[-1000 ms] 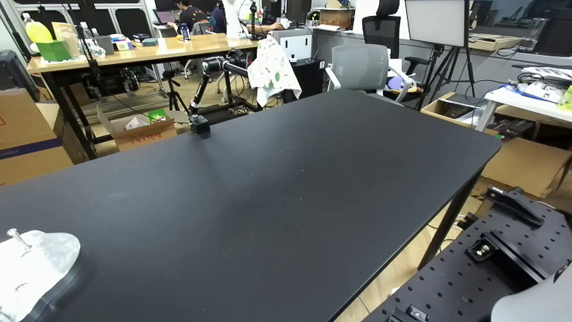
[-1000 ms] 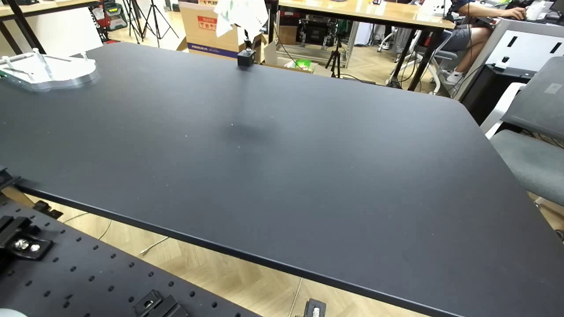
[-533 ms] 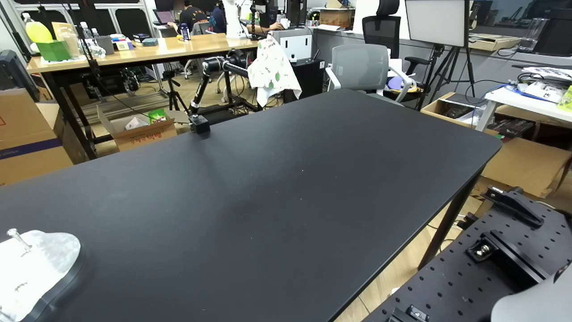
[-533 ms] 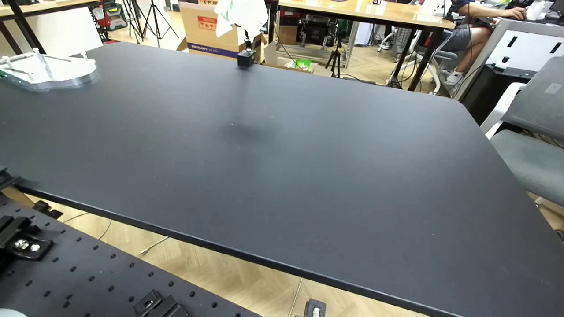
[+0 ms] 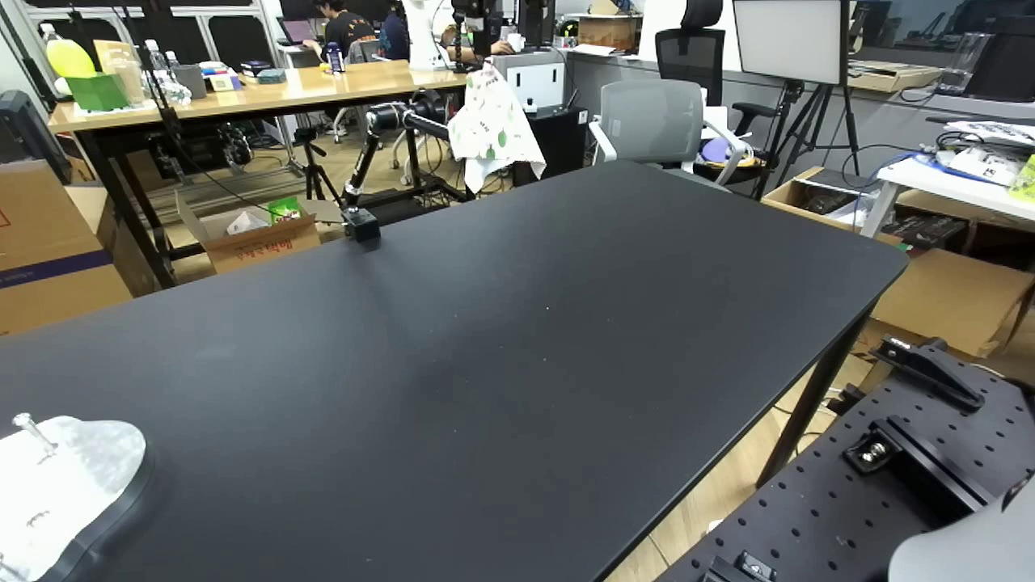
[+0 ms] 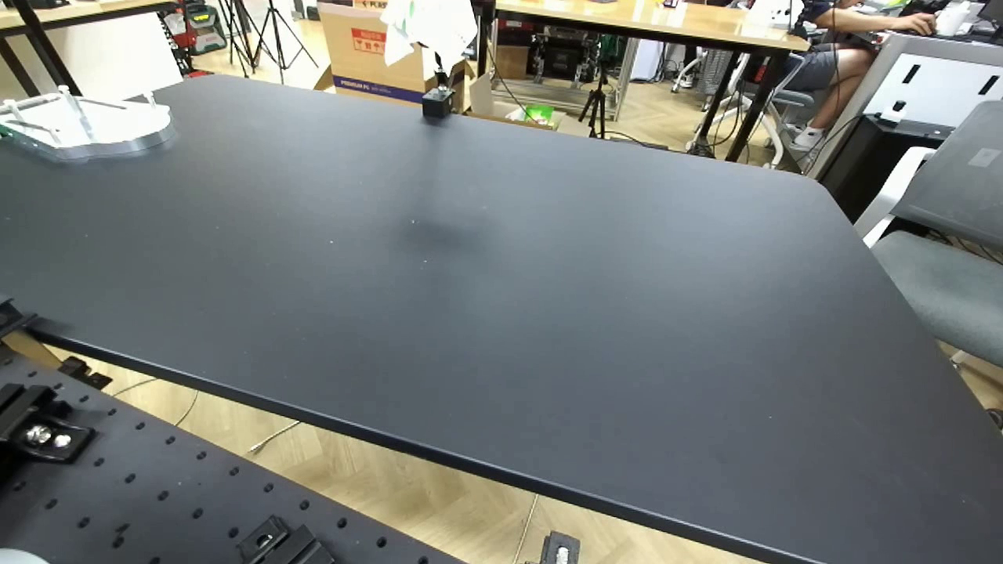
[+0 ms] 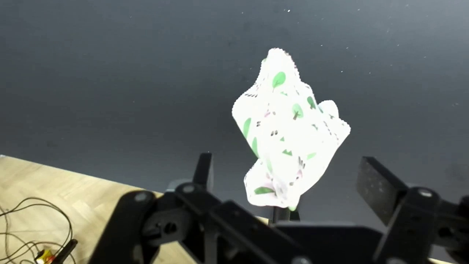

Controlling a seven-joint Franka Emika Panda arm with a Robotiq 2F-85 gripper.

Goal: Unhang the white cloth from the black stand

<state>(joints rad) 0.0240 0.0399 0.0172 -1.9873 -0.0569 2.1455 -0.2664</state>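
Observation:
The white cloth with green leaf prints hangs from the black stand's arm in an exterior view (image 5: pixel 495 125). It is cut off at the top edge in an exterior view (image 6: pixel 435 27) and shows whole, from above, in the wrist view (image 7: pixel 287 124). The black stand is a jointed arm (image 5: pixel 368 162) on a small block base at the table's far edge (image 6: pixel 437 103). In the wrist view a bit of the stand (image 7: pixel 281 213) shows below the cloth. My gripper (image 7: pixel 287 160) is wide open, with the cloth between and beyond its fingers in the picture, not touching it. An exterior view just shows the gripper at the top edge.
The black table (image 5: pixel 517 364) spreads below the stand. A pale plate with upright pegs (image 5: pixel 89 469) lies on it, also in an exterior view (image 6: pixel 94 125). A perforated mounting board (image 5: pixel 808 501) adjoins the near edge. A grey chair (image 5: pixel 655 121) and cardboard boxes (image 5: pixel 57 242) stand around.
The cloth, the stand and the table look the same in the exterior views. Only my gripper and a seated person in the background have shifted slightly.

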